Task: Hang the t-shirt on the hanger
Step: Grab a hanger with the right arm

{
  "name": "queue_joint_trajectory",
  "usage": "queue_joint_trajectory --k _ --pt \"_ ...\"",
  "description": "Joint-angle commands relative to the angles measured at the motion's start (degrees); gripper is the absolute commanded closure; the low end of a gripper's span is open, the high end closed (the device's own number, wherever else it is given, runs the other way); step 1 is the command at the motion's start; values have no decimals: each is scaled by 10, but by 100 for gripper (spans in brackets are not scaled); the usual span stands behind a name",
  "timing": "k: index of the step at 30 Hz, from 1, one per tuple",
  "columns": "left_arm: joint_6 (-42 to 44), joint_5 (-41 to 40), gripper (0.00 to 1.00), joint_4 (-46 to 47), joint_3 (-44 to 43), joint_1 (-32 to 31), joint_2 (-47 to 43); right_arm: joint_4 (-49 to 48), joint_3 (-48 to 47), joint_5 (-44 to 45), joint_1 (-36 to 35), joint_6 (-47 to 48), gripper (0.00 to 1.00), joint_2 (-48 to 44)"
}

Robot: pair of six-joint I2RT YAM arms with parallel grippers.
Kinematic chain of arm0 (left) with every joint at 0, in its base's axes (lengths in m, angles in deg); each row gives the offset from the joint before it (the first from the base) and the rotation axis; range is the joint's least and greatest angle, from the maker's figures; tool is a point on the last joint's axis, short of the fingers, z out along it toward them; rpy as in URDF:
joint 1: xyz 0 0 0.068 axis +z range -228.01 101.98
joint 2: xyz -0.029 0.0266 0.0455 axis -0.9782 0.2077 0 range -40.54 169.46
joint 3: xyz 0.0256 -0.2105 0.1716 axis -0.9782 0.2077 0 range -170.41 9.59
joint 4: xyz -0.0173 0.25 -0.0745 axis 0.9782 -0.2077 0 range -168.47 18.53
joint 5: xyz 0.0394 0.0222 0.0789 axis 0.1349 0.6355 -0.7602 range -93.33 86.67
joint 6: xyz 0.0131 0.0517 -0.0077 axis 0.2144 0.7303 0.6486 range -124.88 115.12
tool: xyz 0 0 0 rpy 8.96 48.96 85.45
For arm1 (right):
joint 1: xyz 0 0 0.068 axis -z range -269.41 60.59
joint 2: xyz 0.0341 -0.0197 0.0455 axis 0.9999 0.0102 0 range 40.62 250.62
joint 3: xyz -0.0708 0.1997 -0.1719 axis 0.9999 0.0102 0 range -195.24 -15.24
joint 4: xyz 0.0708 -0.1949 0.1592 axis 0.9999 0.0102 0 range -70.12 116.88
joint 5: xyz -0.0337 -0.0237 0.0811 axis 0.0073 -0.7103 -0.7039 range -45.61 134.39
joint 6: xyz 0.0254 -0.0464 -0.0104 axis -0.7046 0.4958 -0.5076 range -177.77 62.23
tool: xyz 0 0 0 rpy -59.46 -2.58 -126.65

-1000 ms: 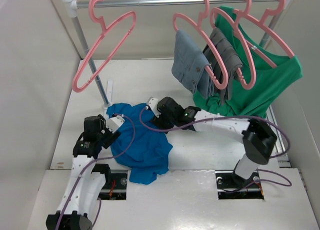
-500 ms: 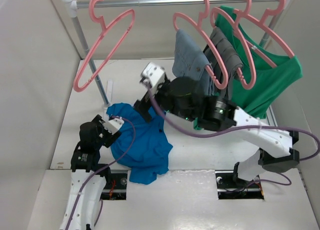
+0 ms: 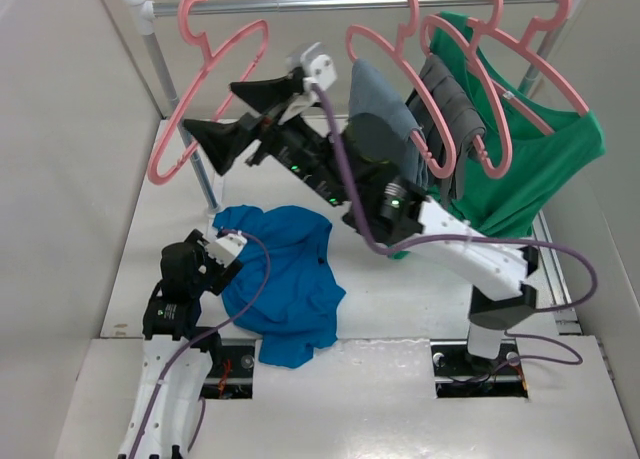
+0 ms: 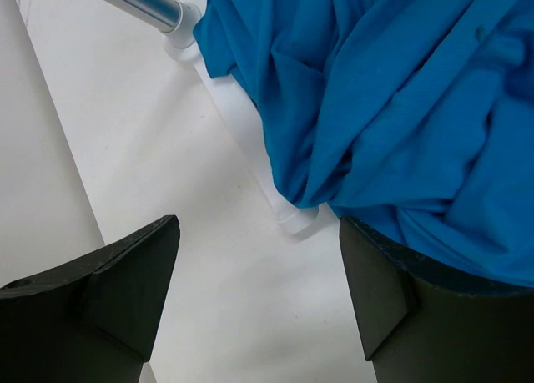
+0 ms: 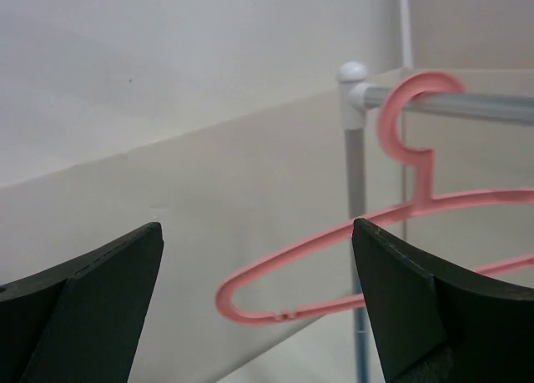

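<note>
Right hand (image 3: 240, 119) has risen off the counter, where it lay low over the t-shirt (image 3: 285, 284) a second ago. It now sits high at the far left, beside the hanger (image 3: 205, 89). Its fingers have spread wide and hold nothing. From the wrist, the hanger (image 5: 423, 183) shows in the gap between the fingers of the right hand (image 5: 256, 229), beyond the tips and untouched.

- Hanger: bare, hooked on the left end of the rail (image 3: 350, 1) and tilted, with its lower end dropping toward the left post (image 3: 185, 139).
- T-shirt: a crumpled heap on the counter (image 3: 400, 299), left of centre and nearer the near edge. Its far-left corner lies over the rack's white foot (image 4: 242, 124).
- Left hand (image 3: 215, 254): slightly raised, low at the heap's left side. The wrist view shows the left hand (image 4: 257, 233) with fingers apart and bare counter between them. The t-shirt (image 4: 400, 108) folds down to the tip of one finger, but whether it touches I cannot tell.
- Around: three more pink hangers on the right half of the rail carry a denim garment (image 3: 380, 119), a grey garment (image 3: 455, 109) and a green shirt (image 3: 540, 159). The right arm runs up just in front of the denim.
- Purple cables (image 3: 560, 279) loop off both arms, one trailing across the t-shirt.
</note>
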Motion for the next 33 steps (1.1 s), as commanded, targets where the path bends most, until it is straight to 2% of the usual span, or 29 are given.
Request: queue_joint_trajectory --k 1,5,9,15,22,26,33 --pt "-17 -2 25 18 7 2 1 -51 -66 -37 6 -56 1 62" --pt "-17 -2 25 18 7 2 1 -56 -72 -32 31 -190 1 85" --pt "-22 -2 25 23 7 2 1 -62 -60 -50 45 -272 2 93" --pt "-22 -2 25 23 7 2 1 -68 -91 -50 56 -316 4 137" --pt "-27 -7 25 29 7 2 1 -68 -52 -44 69 -426 17 151" --pt "-27 -7 25 29 7 2 1 -68 -41 -35 69 -462 16 151" --pt "-33 -7 25 29 7 2 6 -68 -116 -52 74 -517 11 221"
